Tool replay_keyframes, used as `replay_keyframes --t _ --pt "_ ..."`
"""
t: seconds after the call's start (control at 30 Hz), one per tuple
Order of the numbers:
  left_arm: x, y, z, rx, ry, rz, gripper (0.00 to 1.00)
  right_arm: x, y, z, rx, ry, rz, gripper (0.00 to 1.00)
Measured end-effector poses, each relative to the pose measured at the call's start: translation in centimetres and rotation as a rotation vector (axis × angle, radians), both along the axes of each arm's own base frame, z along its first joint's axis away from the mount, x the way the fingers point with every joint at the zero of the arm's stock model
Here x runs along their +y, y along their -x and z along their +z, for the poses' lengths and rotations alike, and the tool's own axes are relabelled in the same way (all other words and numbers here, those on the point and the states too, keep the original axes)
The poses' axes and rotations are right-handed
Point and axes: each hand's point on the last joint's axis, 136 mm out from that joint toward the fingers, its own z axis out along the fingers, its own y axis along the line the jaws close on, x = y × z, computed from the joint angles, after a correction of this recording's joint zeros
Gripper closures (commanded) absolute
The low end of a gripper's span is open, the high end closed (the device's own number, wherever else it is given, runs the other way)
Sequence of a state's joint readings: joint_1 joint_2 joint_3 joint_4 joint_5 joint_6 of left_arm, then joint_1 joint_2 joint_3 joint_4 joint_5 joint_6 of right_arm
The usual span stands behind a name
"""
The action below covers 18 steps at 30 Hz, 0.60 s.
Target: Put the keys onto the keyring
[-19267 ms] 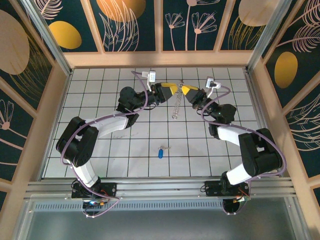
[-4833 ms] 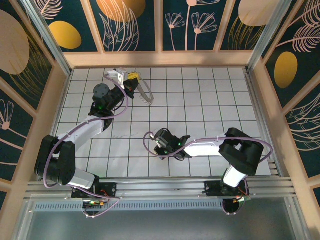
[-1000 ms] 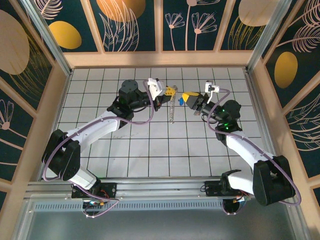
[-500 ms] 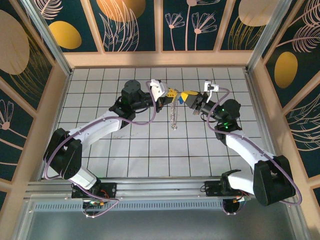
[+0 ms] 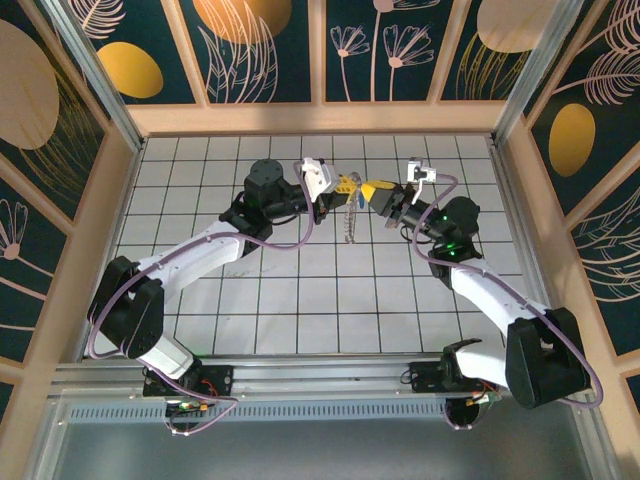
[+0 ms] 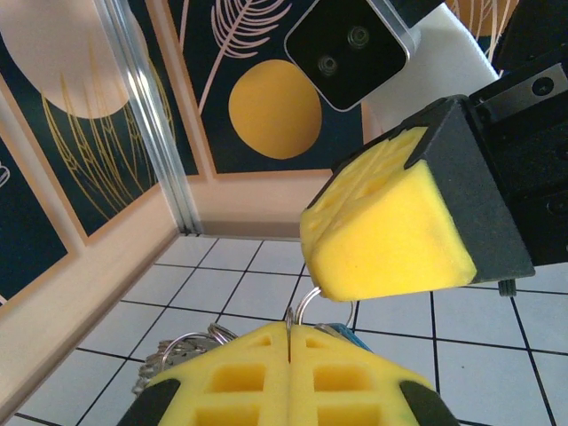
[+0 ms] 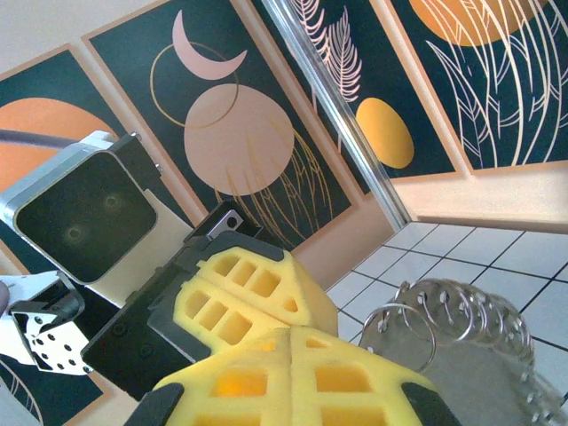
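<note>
The left fingers [image 5: 343, 186] are shut tight on the keyring [image 5: 349, 222]. In the left wrist view, the keyring's thin wire [image 6: 306, 311] pokes up out of the crack between these yellow fingers [image 6: 266, 373]. A small bit of blue [image 6: 349, 335] peeks out just behind the left fingers, too hidden to tell what it is.

The keyring is a thin silver plate. Lots of little rings [image 7: 461, 324] sit in a row along its rim. From above it looks like a skinny line. It starts at the left fingers and hangs over the white desk [image 5: 200, 200], with its long way pointing toward the arm bases.

The right fingers [image 5: 377, 191] are just to the right of the left fingers, tip almost to tip. Their yellow pads [image 7: 266, 377] are pressed together. I cannot tell if anything is pinched between them.
</note>
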<state>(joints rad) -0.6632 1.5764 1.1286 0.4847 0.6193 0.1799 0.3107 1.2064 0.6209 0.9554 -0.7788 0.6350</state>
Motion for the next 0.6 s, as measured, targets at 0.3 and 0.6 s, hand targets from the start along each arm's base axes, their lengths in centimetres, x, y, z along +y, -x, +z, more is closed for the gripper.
replay_keyframes --t 0.3,0.6 --pt "-0.14 -0.09 -0.23 0.007 -0.006 -0.001 1.00 0.01 -0.03 0.03 -0.001 0.000 -0.001 1.00" --pt "-0.13 -0.09 -0.38 0.014 -0.011 -0.001 1.00 -0.14 -0.28 0.08 -0.017 0.005 -0.021 1.00"
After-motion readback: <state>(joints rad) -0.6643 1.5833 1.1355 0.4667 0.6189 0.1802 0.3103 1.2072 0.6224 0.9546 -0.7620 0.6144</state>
